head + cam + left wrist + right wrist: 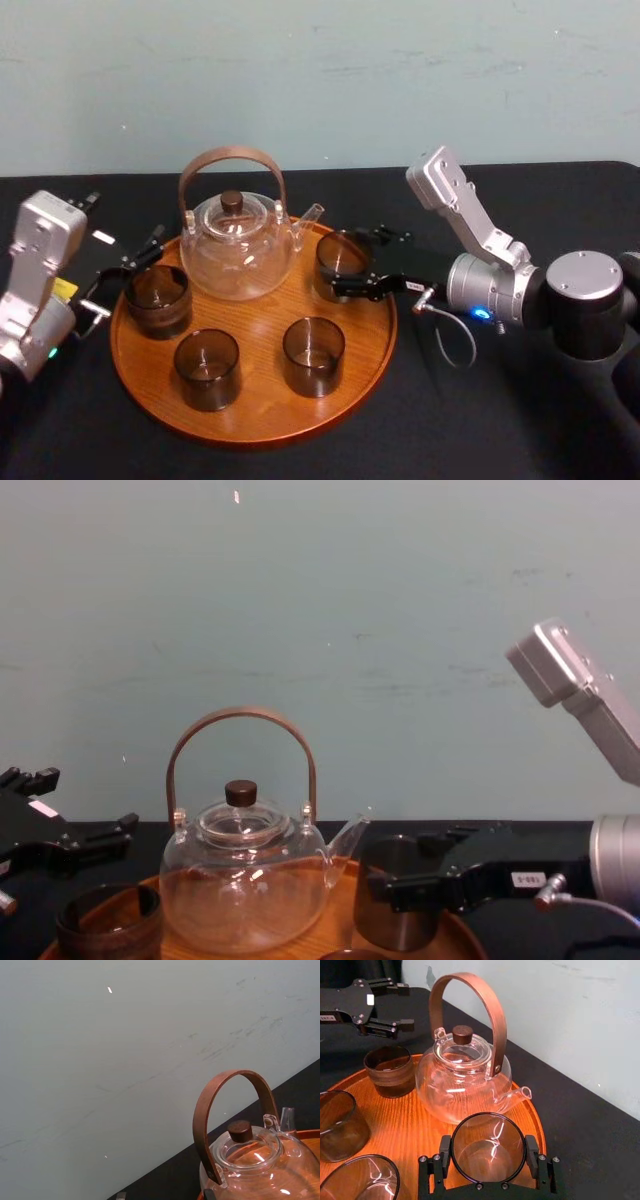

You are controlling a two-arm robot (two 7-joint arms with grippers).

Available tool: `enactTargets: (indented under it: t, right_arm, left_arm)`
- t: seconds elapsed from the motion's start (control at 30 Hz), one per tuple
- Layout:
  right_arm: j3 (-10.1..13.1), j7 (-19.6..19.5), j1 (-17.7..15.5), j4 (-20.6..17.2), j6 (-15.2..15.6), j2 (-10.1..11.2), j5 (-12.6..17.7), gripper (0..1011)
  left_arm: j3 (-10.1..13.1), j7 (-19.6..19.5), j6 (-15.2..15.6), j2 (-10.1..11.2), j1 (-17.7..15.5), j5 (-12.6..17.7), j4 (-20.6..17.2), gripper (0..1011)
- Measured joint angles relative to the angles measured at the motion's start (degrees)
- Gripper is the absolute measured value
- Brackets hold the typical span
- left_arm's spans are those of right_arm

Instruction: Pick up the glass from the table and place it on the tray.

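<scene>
The right hand is clamped on the glass at the tray's far right. The left hand hovers left, fingers apart.

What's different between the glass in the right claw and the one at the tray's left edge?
The right glass is clear and clamped in the right gripper; the left glass looks darker, brown-banded, and stands free beside the open left gripper. The right glass sits by the spout of the teapot, the left glass opposite. Both stand upright on the tray.
</scene>
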Motion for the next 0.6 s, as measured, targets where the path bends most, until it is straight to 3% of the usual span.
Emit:
enactTargets:
  t: [0.6]
  right_arm:
    - [0.1,0.1,0.1,2.1,0.2,-0.9,-1.3,900]
  left_arm:
    - [0.0,0.0,0.0,0.0,0.0,0.0,0.0,1001]
